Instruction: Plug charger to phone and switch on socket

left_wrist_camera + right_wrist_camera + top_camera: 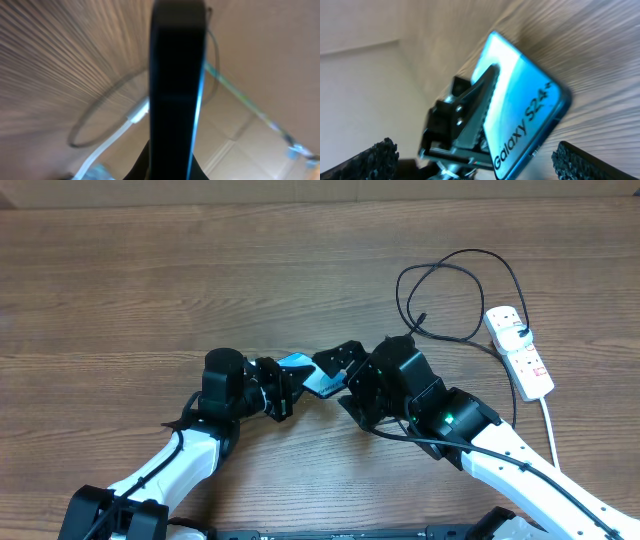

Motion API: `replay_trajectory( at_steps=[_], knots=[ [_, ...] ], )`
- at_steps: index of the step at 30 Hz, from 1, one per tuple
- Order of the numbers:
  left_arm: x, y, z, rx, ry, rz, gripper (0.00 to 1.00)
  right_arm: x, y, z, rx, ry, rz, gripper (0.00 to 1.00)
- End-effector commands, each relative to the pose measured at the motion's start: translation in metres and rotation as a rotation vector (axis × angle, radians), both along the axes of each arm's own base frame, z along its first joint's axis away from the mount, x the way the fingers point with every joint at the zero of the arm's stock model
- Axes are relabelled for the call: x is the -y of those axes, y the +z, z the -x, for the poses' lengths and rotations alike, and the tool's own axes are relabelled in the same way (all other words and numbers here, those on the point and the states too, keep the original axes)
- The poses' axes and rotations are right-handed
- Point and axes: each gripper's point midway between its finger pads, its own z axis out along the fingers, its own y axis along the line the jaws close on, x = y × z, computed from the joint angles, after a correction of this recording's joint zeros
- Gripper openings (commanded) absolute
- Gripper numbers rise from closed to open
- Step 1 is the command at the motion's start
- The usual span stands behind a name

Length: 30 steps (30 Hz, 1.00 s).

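The phone point(303, 376), blue-screened with a dark edge, is held off the table in the middle, and my left gripper point(288, 384) is shut on its left end. In the left wrist view the phone point(177, 85) shows edge-on as a dark bar rising between the jaws. My right gripper point(338, 378) stands open at the phone's right end, its fingertips point(577, 160) wide apart on either side of the "Galaxy S24+" screen point(522, 97) without touching it. The charger point(450, 285) lies looped at the back right, its tip point(420, 317) free. The socket point(520, 350) lies at the right.
The socket's white cord point(550, 425) runs toward the front edge on the right. The black cable loop point(95, 120) and a white cord point(107, 145) show blurred behind the phone in the left wrist view. Bare wooden table point(150, 270) fills the left and back.
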Motion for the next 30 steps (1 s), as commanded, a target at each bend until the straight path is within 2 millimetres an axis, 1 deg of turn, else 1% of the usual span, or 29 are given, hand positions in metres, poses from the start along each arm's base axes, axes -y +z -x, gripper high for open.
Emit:
replay_trajectory(
  at_steps=[1, 5, 9, 13, 15, 19, 21, 27, 30],
  knots=[
    [-0.003, 0.003, -0.004, 0.162, -0.078, -0.093, 0.04, 0.013, -0.001, -0.008, 0.028, -0.067, 0.066, 1.0],
    [-0.003, 0.012, 0.004, 0.192, -0.162, -0.035, 0.04, 0.028, -0.012, -0.009, 0.017, -0.116, 0.141, 1.0],
    [-0.002, 0.039, 0.022, 0.219, -0.303, 0.124, 0.04, 0.044, -0.019, -0.012, 0.023, -0.17, 0.213, 1.0],
    [-0.005, 0.063, 0.043, 0.266, -0.447, 0.255, 0.04, 0.061, -0.027, -0.013, 0.024, -0.223, 0.298, 1.0],
    [-0.006, 0.071, 0.052, 0.279, -0.503, 0.298, 0.04, 0.064, -0.028, -0.013, 0.022, -0.229, 0.309, 1.0],
    [-0.007, 0.078, 0.065, 0.273, -0.568, 0.349, 0.04, 0.064, -0.028, -0.013, 0.023, -0.229, 0.309, 1.0],
    [-0.007, 0.08, 0.07, 0.24, -0.59, 0.378, 0.04, 0.064, -0.028, -0.013, 0.023, -0.229, 0.309, 1.0],
    [-0.007, 0.082, 0.072, 0.183, -0.59, 0.4, 0.04, 0.064, -0.028, -0.013, 0.023, -0.229, 0.309, 1.0],
    [-0.007, 0.084, 0.077, 0.139, -0.605, 0.425, 0.04, 0.064, -0.028, -0.013, 0.023, -0.229, 0.308, 1.0]
  ],
)
